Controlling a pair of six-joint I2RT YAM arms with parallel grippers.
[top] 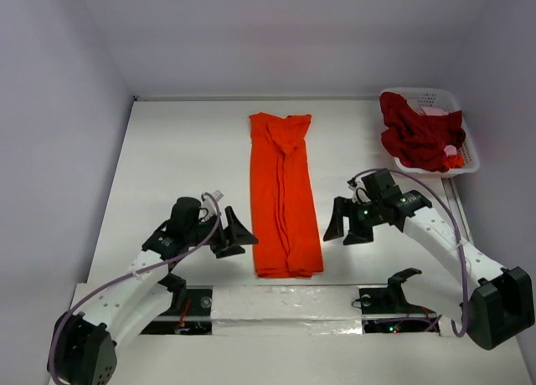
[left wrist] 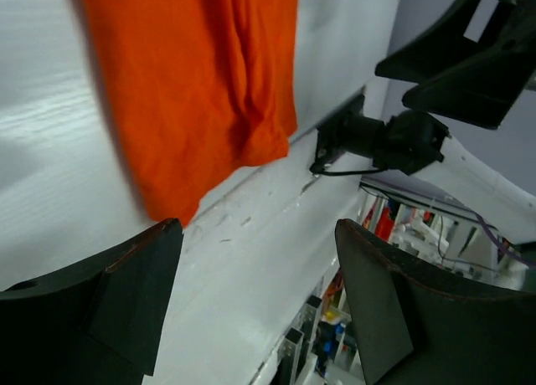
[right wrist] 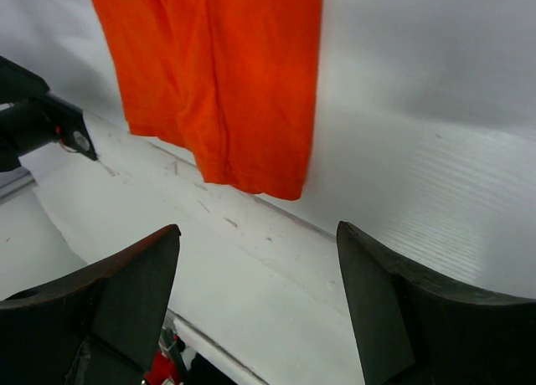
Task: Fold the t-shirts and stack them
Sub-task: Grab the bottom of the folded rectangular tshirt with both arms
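Note:
A bright orange-red t-shirt [top: 283, 192] lies folded into a long narrow strip down the middle of the table; its near end shows in the left wrist view [left wrist: 201, 84] and the right wrist view [right wrist: 226, 75]. A dark crimson t-shirt [top: 419, 136] with a bit of pink cloth [top: 437, 111] is heaped in the white basket [top: 467, 164] at the back right. My left gripper [top: 236, 234] is open and empty just left of the strip's near end. My right gripper [top: 345, 226] is open and empty just right of it.
A taped white strip [top: 285, 305] runs along the table's near edge between the arm bases. White walls enclose the table on the left, back and right. Bare table lies left of the orange shirt.

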